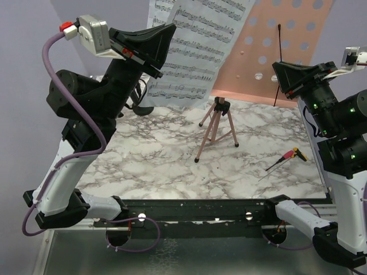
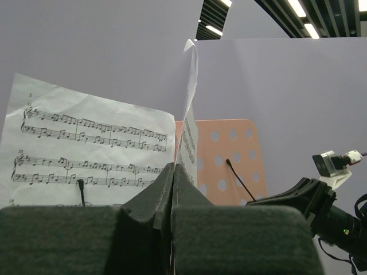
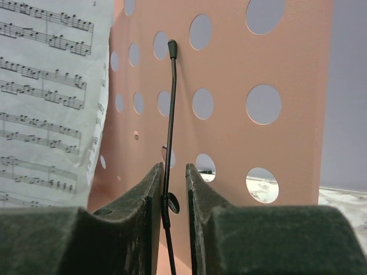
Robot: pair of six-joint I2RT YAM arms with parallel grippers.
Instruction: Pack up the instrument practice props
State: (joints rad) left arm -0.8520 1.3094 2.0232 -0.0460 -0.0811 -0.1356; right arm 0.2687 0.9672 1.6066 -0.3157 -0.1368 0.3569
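Note:
A pink perforated music-sheet board (image 1: pixel 287 51) leans at the back on thin pink tripod legs (image 1: pixel 217 129). My left gripper (image 1: pixel 167 31) is raised and shut on the left edge of a white sheet-music page (image 1: pixel 200 51); that page (image 2: pixel 189 114) rises edge-on from between the jaws. Another printed page (image 2: pixel 86 143) stands behind it, facing the camera. My right gripper (image 3: pixel 173 172) hangs in front of the board (image 3: pixel 258 69) with its jaws slightly apart. A thin black rod (image 3: pixel 170 114) runs up between them and touches the left finger (image 3: pixel 146 195). The rod is a gooseneck microphone.
A small tool with a red and yellow handle (image 1: pixel 288 156) lies on the marble table (image 1: pixel 155 166) at the right. A dark object (image 1: pixel 140 103) sits half hidden behind the left arm. A purple wall (image 1: pixel 34 34) closes the back. A black rail (image 1: pixel 195 215) runs along the near edge.

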